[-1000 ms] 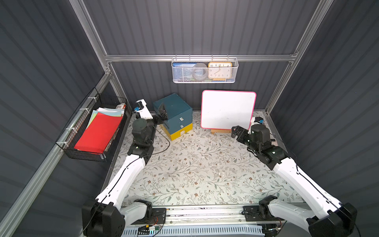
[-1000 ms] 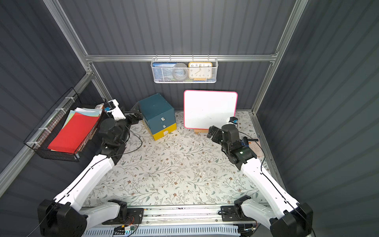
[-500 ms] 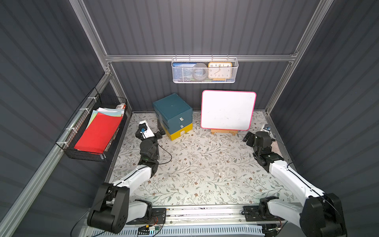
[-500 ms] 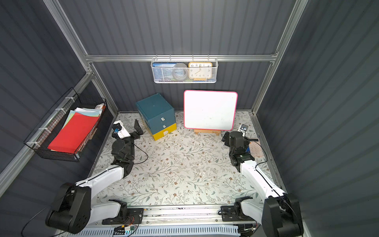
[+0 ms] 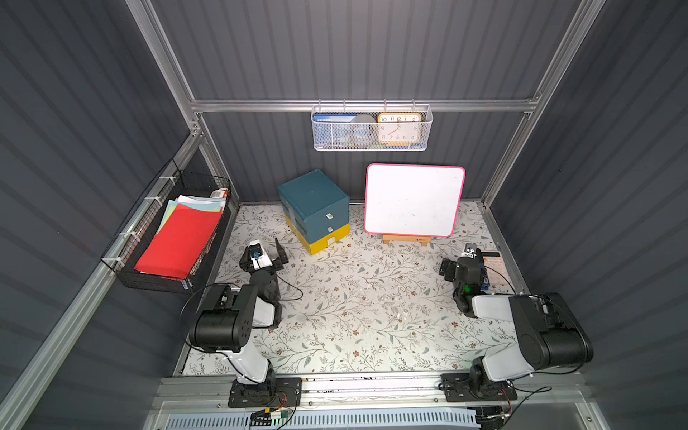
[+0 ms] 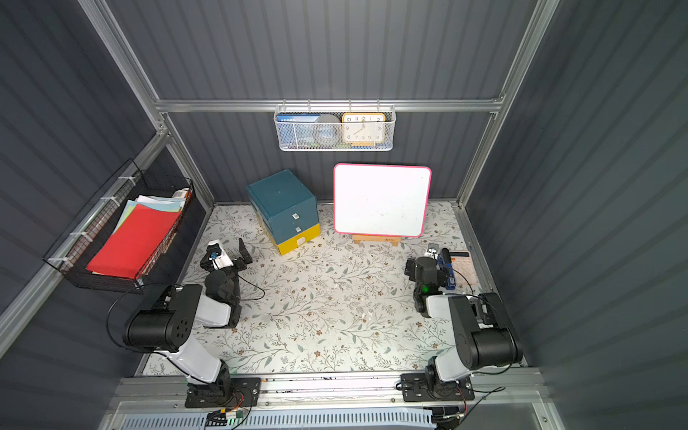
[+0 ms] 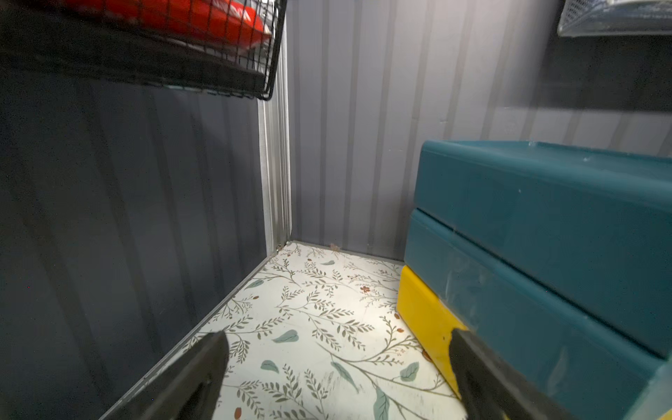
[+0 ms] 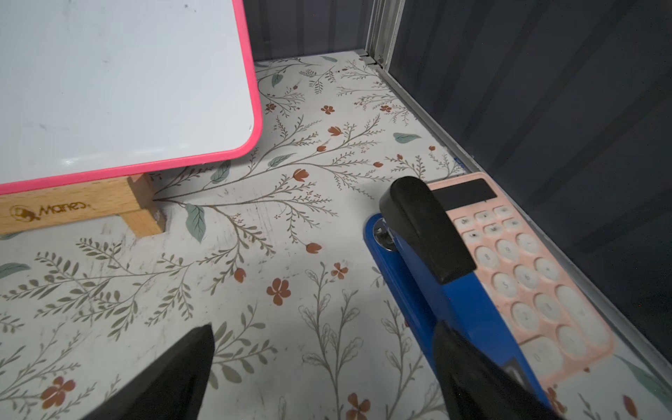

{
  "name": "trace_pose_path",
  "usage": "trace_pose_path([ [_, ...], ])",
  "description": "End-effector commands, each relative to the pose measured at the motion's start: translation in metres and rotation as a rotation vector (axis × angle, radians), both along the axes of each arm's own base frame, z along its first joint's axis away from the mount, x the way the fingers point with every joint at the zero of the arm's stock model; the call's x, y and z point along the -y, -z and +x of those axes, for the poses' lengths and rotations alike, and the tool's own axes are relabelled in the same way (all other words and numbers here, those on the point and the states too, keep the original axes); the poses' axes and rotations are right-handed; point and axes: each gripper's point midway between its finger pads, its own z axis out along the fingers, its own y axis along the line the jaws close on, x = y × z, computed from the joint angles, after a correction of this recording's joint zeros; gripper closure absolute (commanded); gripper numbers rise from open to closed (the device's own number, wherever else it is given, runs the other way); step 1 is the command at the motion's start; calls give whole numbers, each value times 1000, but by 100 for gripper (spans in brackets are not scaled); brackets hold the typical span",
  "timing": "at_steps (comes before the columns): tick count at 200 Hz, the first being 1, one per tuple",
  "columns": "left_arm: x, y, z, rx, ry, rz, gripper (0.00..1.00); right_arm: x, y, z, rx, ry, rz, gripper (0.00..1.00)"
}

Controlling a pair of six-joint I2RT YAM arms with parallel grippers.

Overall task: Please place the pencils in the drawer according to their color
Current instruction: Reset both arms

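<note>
Pencils not seen in any view — drawer cabinet (image 5: 314,201) shut, set near left gripper (image 7: 336,340), well apart from right gripper (image 8: 323,329); both jaw pairs spread, empty.

Drawer cabinet (image 7: 545,218) cropped in left wrist view; basket's (image 5: 372,148) grey thing (image 5: 363,131), perhaps tape, indistinct.

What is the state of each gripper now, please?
Left gripper: open, holding nothing.
Right gripper: open, holding nothing.
</note>
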Motion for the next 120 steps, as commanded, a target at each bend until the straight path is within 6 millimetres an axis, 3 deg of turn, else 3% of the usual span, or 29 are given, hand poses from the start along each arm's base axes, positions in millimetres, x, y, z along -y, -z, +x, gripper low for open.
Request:
trace_pose_path([
  [1, 27, -57, 0, 215, 152, 55, 0, -8, -22, 16, 149, -88, 22, 1],
  [12, 26, -49, 10, 167, 174, 45, 0, -5, -20, 15, 122, -84, 53, 1],
  [35, 31, -50, 8, 175, 217, 63, 0, -5, -19, 15, 97, -83, 58, 1],
  [54, -3, -40, 33, 105, 116, -48, 0, -6, -22, 15, 132, -91, 51, 1],
  [120, -7, -38, 32, 103, 103, -45, 0, -6, -22, 14, 145, -93, 48, 1],
])
